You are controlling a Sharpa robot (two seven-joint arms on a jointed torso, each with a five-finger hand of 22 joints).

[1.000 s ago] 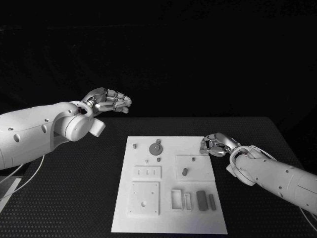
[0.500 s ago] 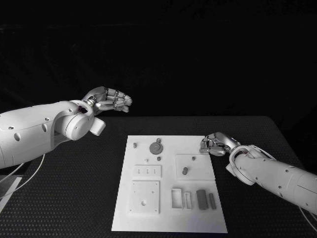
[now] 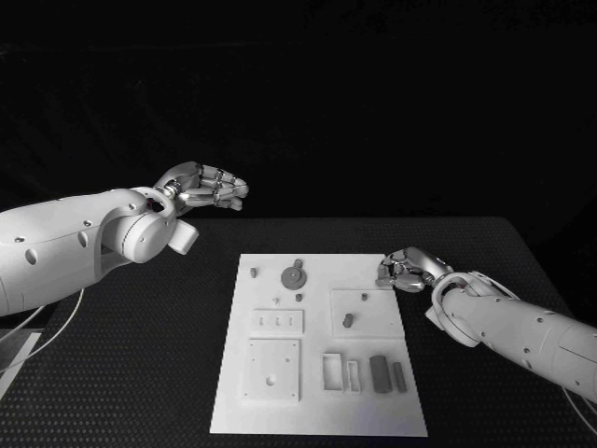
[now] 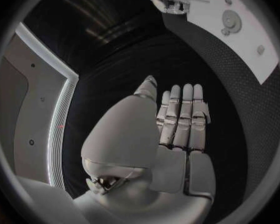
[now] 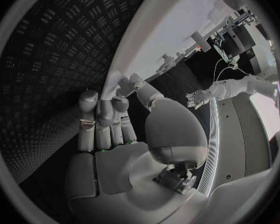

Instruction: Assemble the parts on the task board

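Now, field lines:
Board: task board (image 3: 319, 373) lies flat mid-table, between the arms.
Parts: small grey parts (image 3: 380, 374) lie near the board's front right corner; a round piece (image 3: 293, 277) sits near the far edge.
Right hand (image 3: 404, 272): fingers curled at the board's far right edge; whether it pinches anything, cannot tell.
Left hand (image 3: 204, 191): raised off the board, fingers curled in, holding nothing.
Handling: parts look light, stiff, smooth, likely slippery; pinch each across its narrow sides.
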